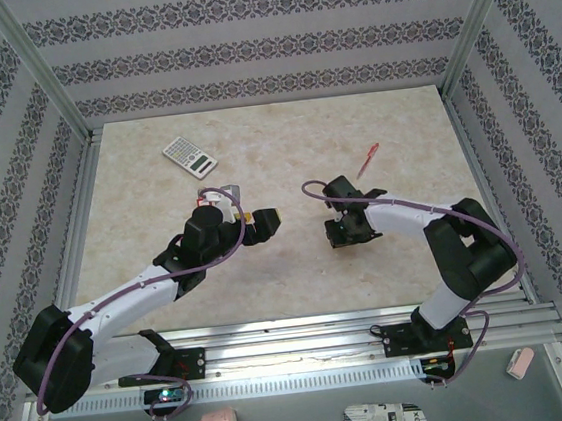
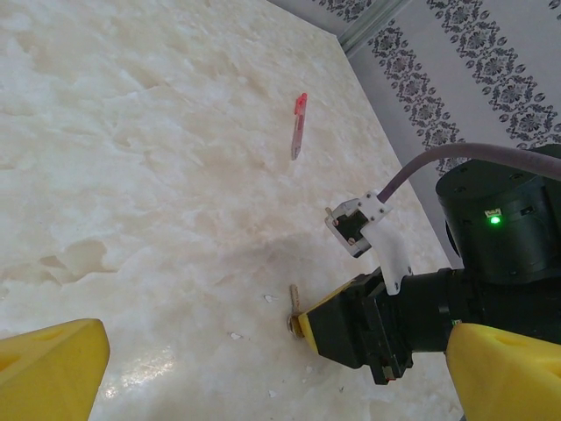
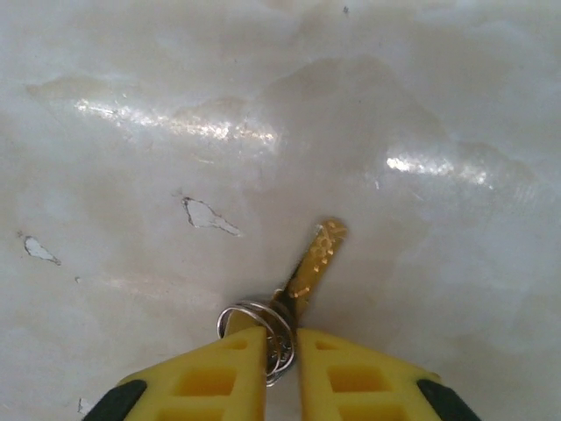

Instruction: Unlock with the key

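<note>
cream marbled tabletop (image 1: 284, 140) boxed in by patterned wallpaper walls. the right gripper (image 3: 280, 344) tips down near the middle of the table. its yellow fingers (image 3: 219, 386) are drawn close together, pinching the head and silver ring of the small key (image 3: 314, 261). the key's brassy blade lies on the table, pointing away from the fingers. the left gripper (image 1: 262, 222) hovers nearby to the left, spread wide and holding nothing. a red pen (image 1: 368, 158) and a calculator (image 1: 190, 158) lie farther back.
</note>
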Robot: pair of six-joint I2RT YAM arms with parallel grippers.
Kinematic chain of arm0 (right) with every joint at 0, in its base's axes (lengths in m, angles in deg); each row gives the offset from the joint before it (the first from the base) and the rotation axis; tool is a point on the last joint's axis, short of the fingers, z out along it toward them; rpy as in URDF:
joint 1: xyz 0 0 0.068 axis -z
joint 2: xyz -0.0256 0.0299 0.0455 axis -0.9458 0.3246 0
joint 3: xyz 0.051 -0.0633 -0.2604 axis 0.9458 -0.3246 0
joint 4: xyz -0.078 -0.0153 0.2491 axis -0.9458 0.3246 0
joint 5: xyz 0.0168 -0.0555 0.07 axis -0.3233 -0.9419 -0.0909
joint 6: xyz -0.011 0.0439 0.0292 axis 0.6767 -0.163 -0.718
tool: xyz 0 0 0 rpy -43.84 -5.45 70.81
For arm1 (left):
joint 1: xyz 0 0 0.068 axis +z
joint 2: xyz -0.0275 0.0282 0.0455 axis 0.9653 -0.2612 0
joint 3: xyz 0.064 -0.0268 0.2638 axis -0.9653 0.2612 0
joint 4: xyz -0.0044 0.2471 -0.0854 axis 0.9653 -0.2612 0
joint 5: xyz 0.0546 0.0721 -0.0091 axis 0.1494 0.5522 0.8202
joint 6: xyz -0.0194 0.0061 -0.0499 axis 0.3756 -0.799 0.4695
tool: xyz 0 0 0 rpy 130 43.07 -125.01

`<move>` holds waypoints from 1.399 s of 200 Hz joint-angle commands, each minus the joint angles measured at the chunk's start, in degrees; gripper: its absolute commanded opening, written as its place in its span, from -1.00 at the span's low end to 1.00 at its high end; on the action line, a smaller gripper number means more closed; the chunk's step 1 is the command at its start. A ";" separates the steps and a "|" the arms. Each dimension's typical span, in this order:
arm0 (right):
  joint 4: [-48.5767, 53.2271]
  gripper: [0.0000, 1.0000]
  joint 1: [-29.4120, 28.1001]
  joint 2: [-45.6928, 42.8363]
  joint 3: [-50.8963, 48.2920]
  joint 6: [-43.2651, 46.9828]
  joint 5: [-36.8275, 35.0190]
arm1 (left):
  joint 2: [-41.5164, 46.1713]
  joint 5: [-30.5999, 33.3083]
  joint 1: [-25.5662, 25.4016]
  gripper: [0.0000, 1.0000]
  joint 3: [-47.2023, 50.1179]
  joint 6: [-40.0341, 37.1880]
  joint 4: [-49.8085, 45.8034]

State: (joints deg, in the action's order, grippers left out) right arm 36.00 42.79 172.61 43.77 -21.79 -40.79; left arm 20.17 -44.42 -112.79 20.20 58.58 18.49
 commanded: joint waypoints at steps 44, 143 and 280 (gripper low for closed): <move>0.82 -1.00 -2.53 1.43 0.66 3.14 -1.95 | -2.27 -0.96 -0.91 0.97 0.29 1.81 3.20; 6.85 -1.00 -6.18 -16.11 4.69 6.24 -7.76 | -7.39 -4.97 -0.91 0.89 1.67 24.84 13.39; 8.14 -1.00 -6.81 -23.00 16.23 1.91 -0.37 | -18.34 -10.77 -4.81 0.86 6.24 45.12 50.08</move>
State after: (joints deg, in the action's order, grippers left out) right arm 44.41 37.04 151.78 57.36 -17.07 -44.44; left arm 4.83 -55.79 -116.49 24.85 97.24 53.49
